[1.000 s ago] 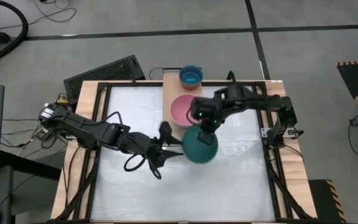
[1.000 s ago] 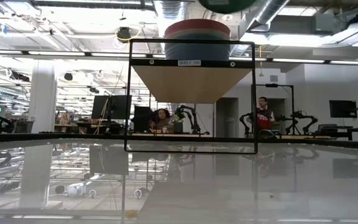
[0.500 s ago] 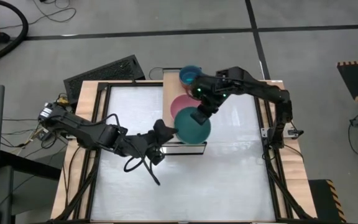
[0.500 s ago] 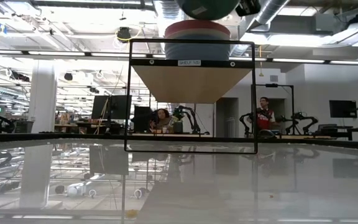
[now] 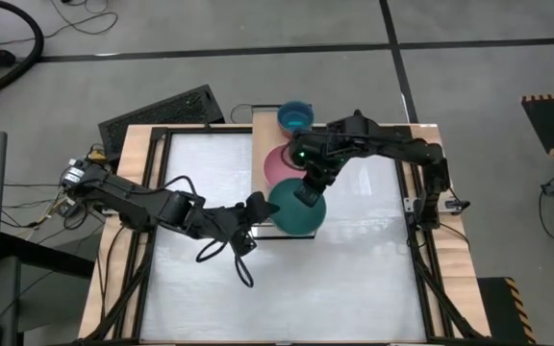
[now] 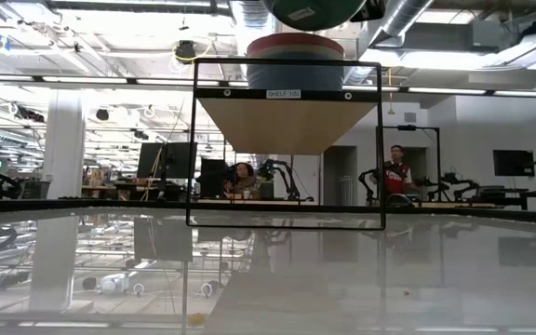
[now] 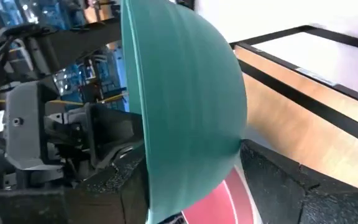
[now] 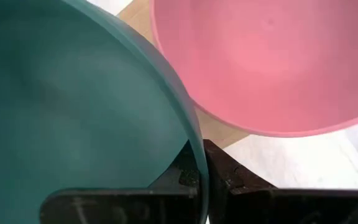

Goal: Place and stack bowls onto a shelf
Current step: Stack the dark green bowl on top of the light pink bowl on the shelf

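My right gripper (image 5: 307, 190) is shut on the dark green bowl (image 5: 294, 211), which hangs over the near end of the light-wood shelf (image 5: 259, 144). In the low view the green bowl (image 6: 310, 9) is above the stack on the shelf (image 6: 287, 126). That stack is the pink bowl (image 5: 279, 161) nested in the grey-blue bowl (image 6: 296, 73). The cyan bowl (image 5: 294, 117) rests on the shelf's far end. My left gripper (image 5: 255, 209) is open, close beside the green bowl's left wall (image 7: 185, 106). The other bowls are in view. My right gripper holds the green bowl by its rim (image 8: 194, 146), on the side facing the pink bowl. One finger is inside and one finger (image 8: 232, 182) outside. It comes from above. The bowl is lifted clear, mouth up. My left gripper: I cannot tell whether it touches the bowl.
The white tabletop (image 5: 210, 183) spreads left and near of the shelf, inside a black frame with pale wooden borders (image 5: 133, 154). A dark keyboard-like panel (image 5: 162, 111) lies off the far left corner. People and other robot arms show in the room behind (image 6: 396, 172).
My right gripper carried the green bowl from over the table's middle toward the far edge and a little left, then settled it over the shelf's near end beside the pink bowl. My left gripper moved slightly toward the far edge, staying next to the bowl.
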Controlling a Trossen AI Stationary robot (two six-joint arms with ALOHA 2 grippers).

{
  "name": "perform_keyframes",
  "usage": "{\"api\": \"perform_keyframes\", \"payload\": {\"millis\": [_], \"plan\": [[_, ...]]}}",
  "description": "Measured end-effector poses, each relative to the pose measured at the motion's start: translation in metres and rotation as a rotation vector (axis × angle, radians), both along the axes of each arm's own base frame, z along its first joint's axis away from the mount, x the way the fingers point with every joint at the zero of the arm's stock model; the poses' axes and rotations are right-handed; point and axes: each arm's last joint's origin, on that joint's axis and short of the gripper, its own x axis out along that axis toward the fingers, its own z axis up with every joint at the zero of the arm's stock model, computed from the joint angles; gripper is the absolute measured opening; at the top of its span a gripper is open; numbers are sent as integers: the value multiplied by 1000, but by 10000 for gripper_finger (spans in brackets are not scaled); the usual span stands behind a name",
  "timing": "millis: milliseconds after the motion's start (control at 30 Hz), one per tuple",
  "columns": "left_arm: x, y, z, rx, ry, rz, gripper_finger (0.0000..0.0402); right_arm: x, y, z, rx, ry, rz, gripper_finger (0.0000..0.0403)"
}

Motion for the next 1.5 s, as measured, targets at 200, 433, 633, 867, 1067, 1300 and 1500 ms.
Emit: {"api": "perform_keyframes", "payload": {"millis": [200,433,633,867,1067,1300,1500], "plan": [[-3,2,-5,67,91,-30,169,1,2,-1,-40,4,11,23],[-3,2,-8,190,165,-100,50,3,2,-3,-75,4,68,23],[-3,8,-12,192,201,-112,26,5,-3,-5,-86,-5,97,46],[-3,12,-14,193,232,-103,11,7,-3,2,-127,-77,175,77],[-4,12,-14,194,233,-102,8,4,0,19,-135,-173,264,157],[-4,12,-10,205,218,-95,7,0,-3,34,-115,-251,301,252],[-4,12,-9,202,208,-86,8,-13,-3,53,-59,-379,332,254]]}}
